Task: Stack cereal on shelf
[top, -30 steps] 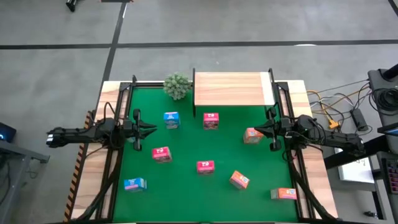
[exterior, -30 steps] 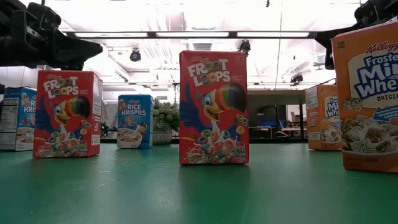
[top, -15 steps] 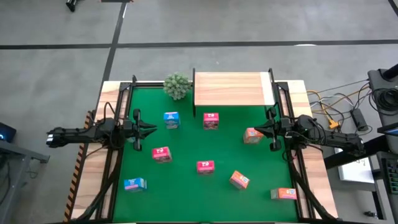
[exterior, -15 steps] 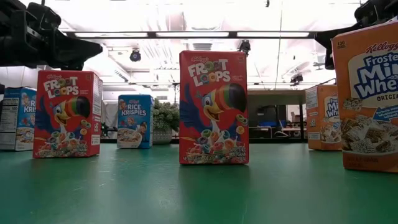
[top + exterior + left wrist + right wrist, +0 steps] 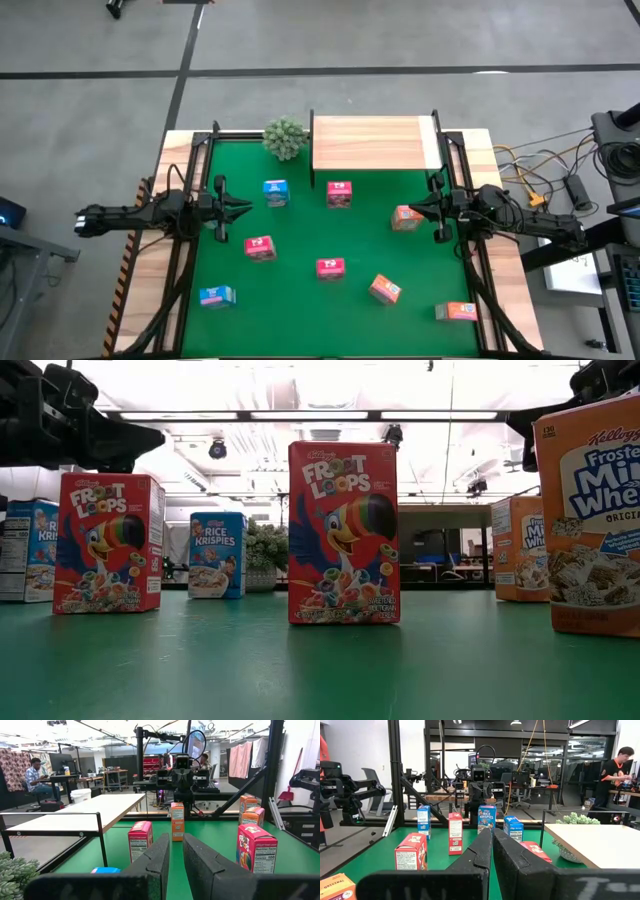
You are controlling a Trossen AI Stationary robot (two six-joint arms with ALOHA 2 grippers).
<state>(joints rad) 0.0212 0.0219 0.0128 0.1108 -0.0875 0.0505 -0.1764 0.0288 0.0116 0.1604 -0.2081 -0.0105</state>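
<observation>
Several small cereal boxes stand upright and scattered on the green table: blue ones [image 5: 275, 192] [image 5: 217, 296], red ones [image 5: 339, 194] [image 5: 259, 248] [image 5: 330, 268], and orange ones [image 5: 406, 218] [image 5: 385, 289] [image 5: 457, 312]. The wooden shelf [image 5: 372, 143] stands at the far edge with nothing on its board. My left gripper [image 5: 247, 208] [image 5: 176, 840] hovers level at the table's left side, shut save for a narrow slit, and touches nothing. At the right side my right gripper [image 5: 413, 209] [image 5: 492, 836] hovers level and shut, its fingertips over the orange box [image 5: 406, 218].
A small green plant [image 5: 285, 138] stands at the far edge, left of the shelf. Black frame rails [image 5: 190, 230] run along both sides of the table. Cables [image 5: 540, 185] lie off the table's right. People sit at desks in the room beyond [image 5: 35, 772].
</observation>
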